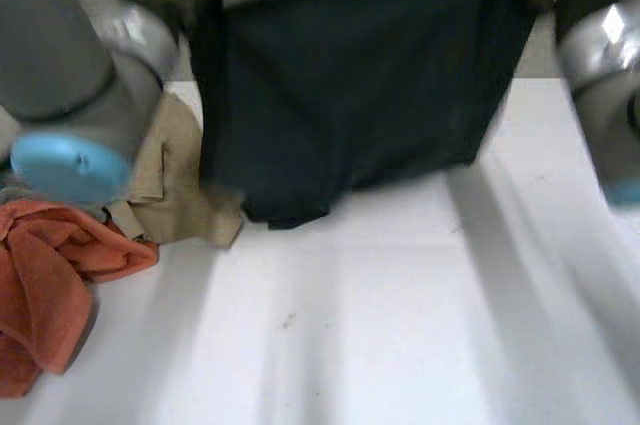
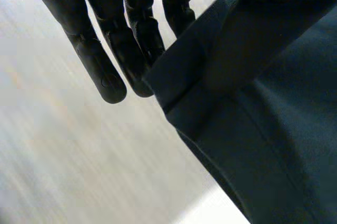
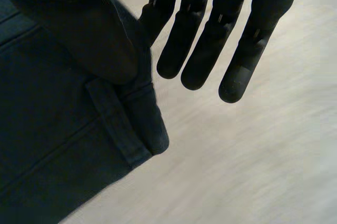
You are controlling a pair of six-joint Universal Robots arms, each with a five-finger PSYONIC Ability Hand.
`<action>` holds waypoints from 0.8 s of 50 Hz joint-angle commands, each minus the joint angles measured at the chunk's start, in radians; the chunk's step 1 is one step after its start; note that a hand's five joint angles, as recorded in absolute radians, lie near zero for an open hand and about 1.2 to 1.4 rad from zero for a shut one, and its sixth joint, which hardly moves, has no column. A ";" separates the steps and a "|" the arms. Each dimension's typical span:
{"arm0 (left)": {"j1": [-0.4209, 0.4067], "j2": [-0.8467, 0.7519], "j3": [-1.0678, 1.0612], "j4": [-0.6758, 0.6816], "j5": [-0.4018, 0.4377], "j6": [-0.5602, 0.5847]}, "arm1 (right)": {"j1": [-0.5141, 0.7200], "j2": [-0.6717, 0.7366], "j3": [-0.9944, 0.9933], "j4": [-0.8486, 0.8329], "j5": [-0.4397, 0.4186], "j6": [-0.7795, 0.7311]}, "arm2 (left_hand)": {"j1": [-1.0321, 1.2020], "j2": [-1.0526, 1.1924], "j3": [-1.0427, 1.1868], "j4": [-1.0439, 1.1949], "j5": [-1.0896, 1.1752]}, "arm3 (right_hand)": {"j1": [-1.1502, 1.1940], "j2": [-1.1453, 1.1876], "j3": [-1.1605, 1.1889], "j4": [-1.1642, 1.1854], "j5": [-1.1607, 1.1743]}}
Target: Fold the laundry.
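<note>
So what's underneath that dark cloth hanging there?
White table shows below the dark cloth. A tan cloth meets its edge; whether it runs on underneath is covered.

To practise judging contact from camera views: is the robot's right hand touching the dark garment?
Touching. In the right wrist view, the right hand lays its thumb on the hemmed corner of the dark garment and pinches it against a finger behind the cloth.

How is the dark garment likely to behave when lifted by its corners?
Probably floppy: the dark garment hangs limp, its bottom edge uneven. Likely light: the left hand and right hand each hold a corner by a pinch.
</note>
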 commanded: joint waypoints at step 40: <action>-0.031 0.312 -0.392 -0.351 0.100 -0.099 | 0.018 -0.064 0.027 0.742 0.019 -0.333 | 0.236 0.201 0.200 0.197 0.252 | 0.255 0.213 0.203 0.196 0.230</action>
